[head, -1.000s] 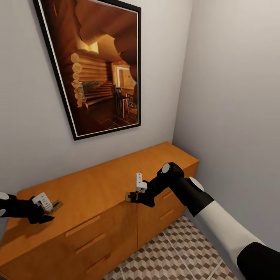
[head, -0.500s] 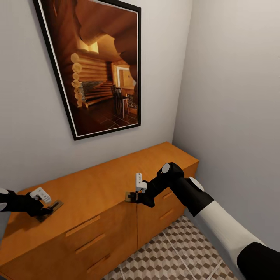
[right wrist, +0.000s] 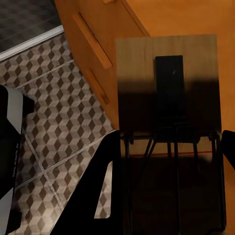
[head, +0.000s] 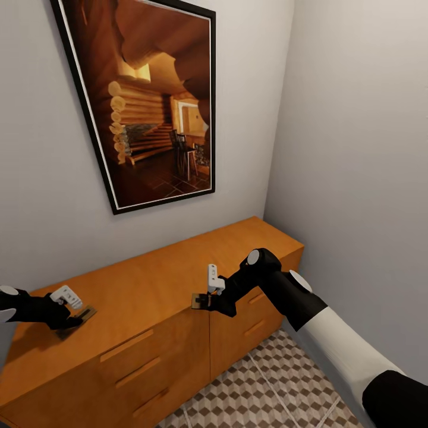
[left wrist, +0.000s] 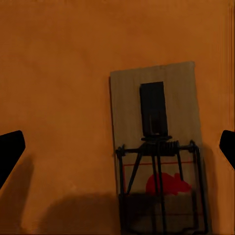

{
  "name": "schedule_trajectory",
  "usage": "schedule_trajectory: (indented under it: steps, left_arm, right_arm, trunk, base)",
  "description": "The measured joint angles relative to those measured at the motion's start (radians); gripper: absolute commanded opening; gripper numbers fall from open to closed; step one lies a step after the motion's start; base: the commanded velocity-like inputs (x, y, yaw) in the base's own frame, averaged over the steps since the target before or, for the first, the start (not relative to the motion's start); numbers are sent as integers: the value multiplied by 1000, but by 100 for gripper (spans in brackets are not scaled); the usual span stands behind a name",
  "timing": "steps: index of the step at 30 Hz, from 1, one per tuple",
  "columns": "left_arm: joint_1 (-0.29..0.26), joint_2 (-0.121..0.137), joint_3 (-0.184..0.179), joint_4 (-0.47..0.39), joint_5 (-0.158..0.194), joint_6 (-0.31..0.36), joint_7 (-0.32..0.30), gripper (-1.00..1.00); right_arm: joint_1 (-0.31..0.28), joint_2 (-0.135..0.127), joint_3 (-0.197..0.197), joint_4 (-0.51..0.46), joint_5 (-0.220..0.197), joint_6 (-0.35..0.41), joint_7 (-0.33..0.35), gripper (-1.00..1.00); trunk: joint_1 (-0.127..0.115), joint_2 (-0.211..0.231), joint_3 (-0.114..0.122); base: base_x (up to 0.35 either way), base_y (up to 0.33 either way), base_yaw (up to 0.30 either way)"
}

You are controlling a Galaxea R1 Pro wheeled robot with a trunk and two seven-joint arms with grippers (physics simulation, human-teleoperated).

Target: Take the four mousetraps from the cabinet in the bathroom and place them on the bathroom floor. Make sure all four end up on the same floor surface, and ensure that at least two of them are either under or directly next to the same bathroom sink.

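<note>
One mousetrap (head: 85,312) (left wrist: 155,142) lies flat on the top of the orange-brown cabinet (head: 160,279), near its left end. My left gripper (head: 72,310) (left wrist: 117,149) hovers open just over it, one dark fingertip on each side and neither touching. My right gripper (head: 208,296) (right wrist: 169,156) is shut on a second mousetrap (head: 200,301) (right wrist: 166,93), held level at the cabinet's front edge, partly over the tiled bathroom floor (head: 267,386) (right wrist: 54,117). The other mousetraps and the sink are out of view.
The cabinet fills a narrow corner, with a grey wall (head: 356,148) close on the right. A large framed picture (head: 148,101) hangs on the wall behind it. Wooden bar handles (head: 138,372) stick out from the drawer fronts.
My left gripper has risen slightly; the mousetrap below it now lies flat. The right arm and its mousetrap have not moved.
</note>
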Motion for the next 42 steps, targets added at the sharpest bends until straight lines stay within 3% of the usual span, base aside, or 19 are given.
schedule_trajectory:
  steps: [14, 19, 26, 42]
  left_arm:
    - [4, -63, -4, 3, 3, 1, 0, 100]
    - [1, -88, -43, 7, 22, 1, 5, 100]
    - [-2, -99, -61, 29, 77, 0, -2, 100]
    - [1, -101, -64, 56, 83, -7, -1, 100]
  right_arm:
    - [0, 0, 0, 0, 0, 0, 0, -100]
    - [0, 0, 0, 0, 0, 0, 0, -100]
    - [0, 0, 0, 0, 0, 0, 0, -100]
    - [0, 0, 0, 0, 0, 0, 0, -100]
  trunk:
    - [0, 0, 0]
    - [0, 0, 0]
    - [0, -1, 0]
    - [0, -1, 0]
  base:
    - [0, 0, 0]
    - [0, 0, 0]
    - [0, 0, 0]
    - [0, 0, 0]
